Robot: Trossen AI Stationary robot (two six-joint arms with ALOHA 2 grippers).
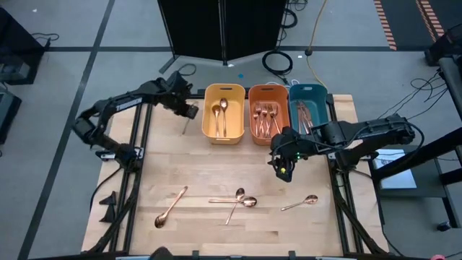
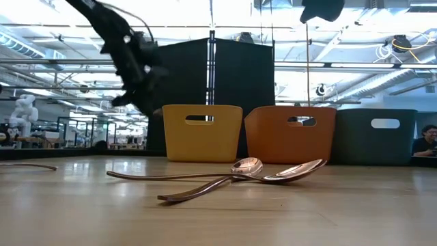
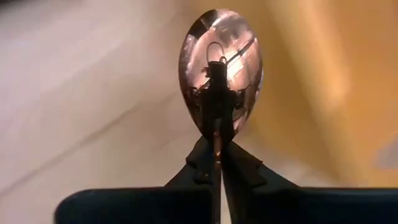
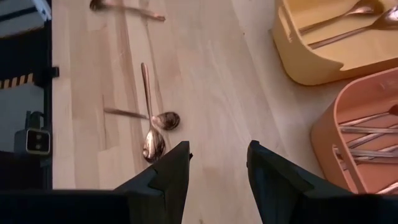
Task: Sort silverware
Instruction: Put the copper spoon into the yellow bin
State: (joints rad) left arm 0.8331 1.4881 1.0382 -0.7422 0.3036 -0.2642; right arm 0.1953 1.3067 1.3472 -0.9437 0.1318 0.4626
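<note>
Four loose spoons lie along the near part of the table (image 1: 216, 173): one at the left (image 1: 170, 207), a crossed pair (image 1: 237, 201) at centre, one at the right (image 1: 300, 203). Above the table's middle, the right gripper (image 1: 281, 167) hovers, fingers spread and empty. Farther back, the left gripper (image 1: 189, 112) clamps a spoon (image 3: 219, 71) (bowl outward) beside the yellow bin (image 1: 223, 134). The orange bin (image 1: 268, 137) holds forks, the teal bin (image 1: 309, 89) knives.

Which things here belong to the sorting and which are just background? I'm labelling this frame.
Job: spoon held by left gripper; four loose spoons on table; yellow bin, orange bin, teal bin; open right gripper.
Background: floor cables, black panel.
</note>
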